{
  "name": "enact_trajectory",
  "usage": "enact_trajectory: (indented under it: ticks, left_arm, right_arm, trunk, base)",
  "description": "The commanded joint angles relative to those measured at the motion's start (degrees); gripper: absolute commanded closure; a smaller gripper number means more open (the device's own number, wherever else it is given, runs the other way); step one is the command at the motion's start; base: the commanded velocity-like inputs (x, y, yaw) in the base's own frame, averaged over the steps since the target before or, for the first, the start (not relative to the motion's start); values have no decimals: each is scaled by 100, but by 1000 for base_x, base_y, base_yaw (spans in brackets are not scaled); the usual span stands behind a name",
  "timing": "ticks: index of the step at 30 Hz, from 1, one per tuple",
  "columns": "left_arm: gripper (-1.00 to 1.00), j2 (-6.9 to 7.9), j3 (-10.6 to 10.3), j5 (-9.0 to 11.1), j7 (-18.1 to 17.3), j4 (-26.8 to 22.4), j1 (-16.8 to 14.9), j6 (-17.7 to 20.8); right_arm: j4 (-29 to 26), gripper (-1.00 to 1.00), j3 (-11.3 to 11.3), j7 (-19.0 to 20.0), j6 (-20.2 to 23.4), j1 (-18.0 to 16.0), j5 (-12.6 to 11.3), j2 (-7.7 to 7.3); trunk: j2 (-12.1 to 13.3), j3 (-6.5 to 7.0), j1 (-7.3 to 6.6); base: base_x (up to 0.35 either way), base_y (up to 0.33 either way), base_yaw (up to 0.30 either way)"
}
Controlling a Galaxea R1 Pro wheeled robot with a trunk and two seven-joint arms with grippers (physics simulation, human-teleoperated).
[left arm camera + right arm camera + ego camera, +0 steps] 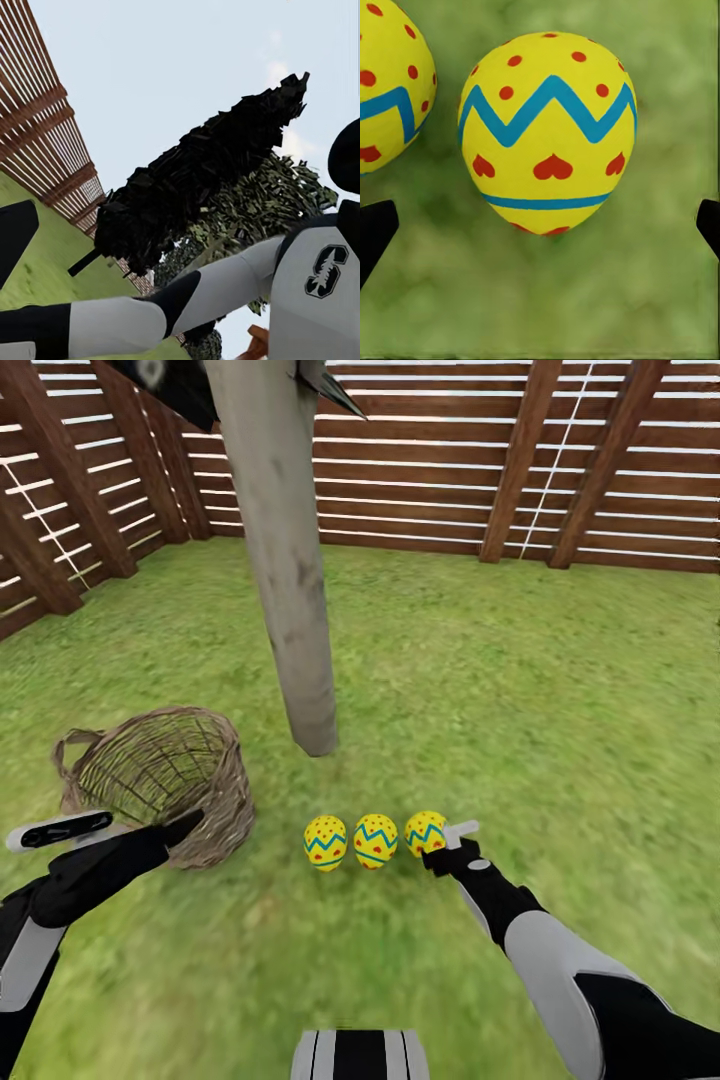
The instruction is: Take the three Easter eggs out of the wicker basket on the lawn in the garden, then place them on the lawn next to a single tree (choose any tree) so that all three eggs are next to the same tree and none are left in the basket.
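Eggs, three, yellow with blue zigzags and red marks: standing in a row on the lawn [520,690] at lower centre of the head view, just below the foot of the tree [285,560] trunk. Left egg [326,843], middle egg [375,840], right egg [425,832].

Right gripper [450,842]: just beside the right egg, at its right edge. In the right wrist view that egg [547,131] sits between the two dark fingertips [375,232], which stand wide apart and clear of it; nothing held.

Left gripper [120,825]: at lower left, against the near rim of the wicker basket [165,775]; whether its fingers are spread or closed cannot be told.

Wicker basket: left of the trunk, tilted, no eggs visible inside.

Surroundings: mottled green grass; brown slatted fence [480,460] across the top of the frame.
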Motion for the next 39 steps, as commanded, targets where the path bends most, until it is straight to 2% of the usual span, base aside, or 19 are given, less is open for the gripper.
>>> enact_trajectory:
  ticks: [1,3,6,8,13,16,17,18,20,21,24,27,29,31,34,35,36,37,39]
  left_arm:
    - [-100,-11,-7,1,-19,-1,-2,61]
    - [-100,-37,-16,0,90,-1,-2,60]
    - [-100,-86,-23,0,659,14,-2,60]
    - [-100,-200,-27,0,1016,12,-2,57]
    - [-100,-269,-36,-11,1235,47,-4,39]
    - [-100,-277,-37,-9,1766,60,-10,34]
    - [-100,-283,-40,-9,1890,64,-10,30]
    - [-100,-288,-196,-9,2066,74,-10,15]
    - [-100,-304,-736,-6,2670,77,-27,-34]
    - [-100,-377,-904,0,2986,78,-71,-42]
    - [-100,-573,-1016,-8,3274,83,-142,-25]
    - [-100,-590,-1087,-3,3769,81,-152,14]
    - [-100,-548,-1173,-9,3882,125,-72,0]
    - [-100,-502,-1187,-20,3900,579,35,-29]
    - [-100,-367,-1196,-26,3902,1237,138,-63]
    - [-100,-298,-1196,-26,3901,1484,183,-73]
    - [-100,-176,-1197,-29,3893,2014,328,-276]
    - [-100,-9,-1291,-28,3863,2863,442,-925]
    - [-100,24,-1696,-29,3855,3309,453,-1092]
  right_arm:
    - [-13,-100,-75,21,32,4,54,0]
    - [-6,-100,-108,20,39,10,40,-5]
    - [36,-100,-116,28,457,17,37,-16]
    - [54,-100,-116,29,535,41,33,-71]
    - [198,-100,-116,29,555,300,35,-360]
    - [256,-100,-116,97,545,510,38,-513]
    - [263,-100,-117,271,539,592,35,-546]
    - [266,-100,-117,520,514,671,33,-608]
    - [264,-100,-117,1012,470,862,11,-728]
    - [263,-100,-115,1208,385,957,-78,-777]
    - [263,-100,-109,1359,-11,1187,-267,-815]
    - [265,-100,-110,1372,-129,1376,-282,-836]
    - [263,-100,-109,1367,-387,1572,-284,-851]
    - [267,-100,-109,1365,-747,1764,-298,-894]
    - [287,-100,-108,1365,-856,1860,-303,-915]
    - [334,-100,-108,1362,-863,1867,-303,-915]
    - [374,-100,-108,1358,-867,1873,-302,-910]
    - [392,-100,-108,1347,-869,1877,-302,-890]
    - [426,-100,-108,1340,-872,1878,-302,-882]
  trunk:
    - [0,19,-6]
    - [3,64,-11]
    - [7,130,-19]
    - [9,174,-24]
    - [16,285,-37]
    - [20,352,-44]
    - [21,374,-47]
    - [23,396,-50]
    - [26,440,-55]
    - [27,462,-57]
    - [31,529,-65]
    - [35,595,-73]
    - [38,640,-78]
    - [40,684,-83]
    - [44,750,-91]
    - [46,773,-93]
    - [47,795,-96]
    - [48,817,-99]
    - [51,861,-104]
  base:
    - [-96,0,0]
    - [-35,0,0]
    - [-3,0,0]
    - [0,0,0]
    - [0,0,0]
    - [0,0,0]
    - [0,0,0]
    - [0,0,0]
    - [0,0,0]
    - [0,0,0]
    - [0,0,0]
    - [0,0,0]
    - [0,0,0]
    - [0,0,0]
    - [0,0,0]
    - [0,0,0]
    - [0,0,0]
    - [0,0,0]
    - [0,0,0]
